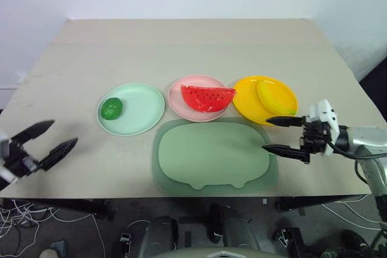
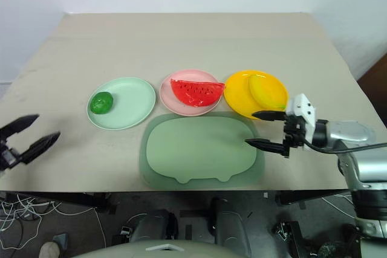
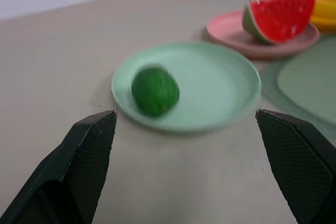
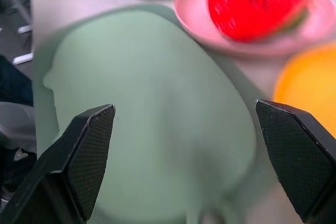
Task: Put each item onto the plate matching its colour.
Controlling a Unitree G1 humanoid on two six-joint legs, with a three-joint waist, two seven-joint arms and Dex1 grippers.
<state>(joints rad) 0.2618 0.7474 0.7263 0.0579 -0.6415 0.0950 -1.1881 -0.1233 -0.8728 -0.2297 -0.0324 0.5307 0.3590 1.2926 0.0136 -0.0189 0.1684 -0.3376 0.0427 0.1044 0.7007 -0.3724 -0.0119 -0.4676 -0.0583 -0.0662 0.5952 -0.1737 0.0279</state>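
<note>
All three fruits sit on matching plates, so the sort looks done and the only job left, I'd say, is not to spoil it. The green fruit [image 1: 112, 108] rests on the left part of the mint plate [image 1: 145, 110], left of centre in the head view; the watermelon wedge [image 1: 207, 96] lies across the pink plate [image 1: 176, 101] in the middle; the banana [image 1: 276, 96] lies on the yellow plate [image 1: 245, 104] to the right, its far end reaching the rim. The left gripper [image 1: 47, 138] hangs at the lower left edge of the frame, fingers spread wide and holding nothing, well apart from the mint plate. The right gripper [image 1: 284, 135] is the one to watch: fingers wide apart and empty, pointing in over the right edge of the pig-shaped board [image 1: 211, 155], upper fingertip just beside the near rim of the yellow plate. A careless sweep there could clip that rim and nudge the plate, though the banana looks settled on it. The round green fruit is the other worry; a knock to the table [image 1: 181, 46] or its plate could set it rolling.
</note>
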